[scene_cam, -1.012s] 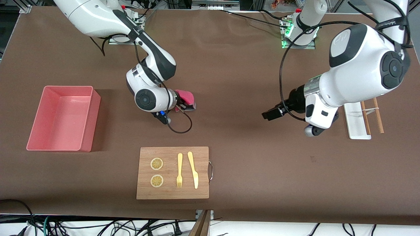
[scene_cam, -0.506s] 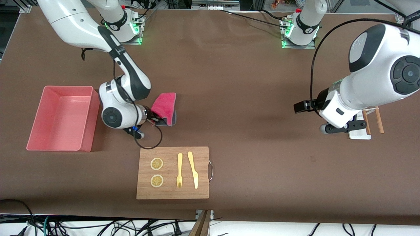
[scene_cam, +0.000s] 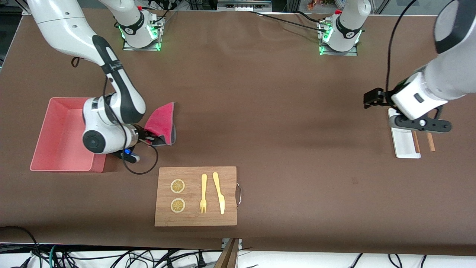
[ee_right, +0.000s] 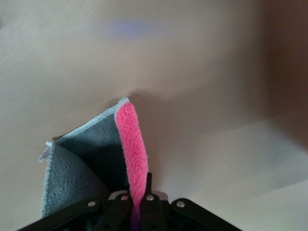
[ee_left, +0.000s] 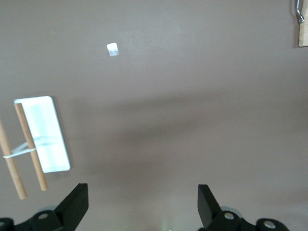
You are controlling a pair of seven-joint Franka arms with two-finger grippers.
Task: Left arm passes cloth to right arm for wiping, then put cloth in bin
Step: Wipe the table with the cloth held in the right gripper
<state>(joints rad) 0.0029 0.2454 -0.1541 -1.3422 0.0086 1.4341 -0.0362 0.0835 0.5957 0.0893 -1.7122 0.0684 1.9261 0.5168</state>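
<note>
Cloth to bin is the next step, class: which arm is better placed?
Right. The right gripper is shut on the cloth beside the bin; the left gripper is open, over the white tray.

Right end effector (scene_cam: 148, 138) dragged cloth (scene_cam: 160, 120) toward bin (scene_cam: 55, 163); left end effector (scene_cam: 372, 99) withdrew over white tray (scene_cam: 403, 147).

No legible text, labels, nos. or signs anywhere
</note>
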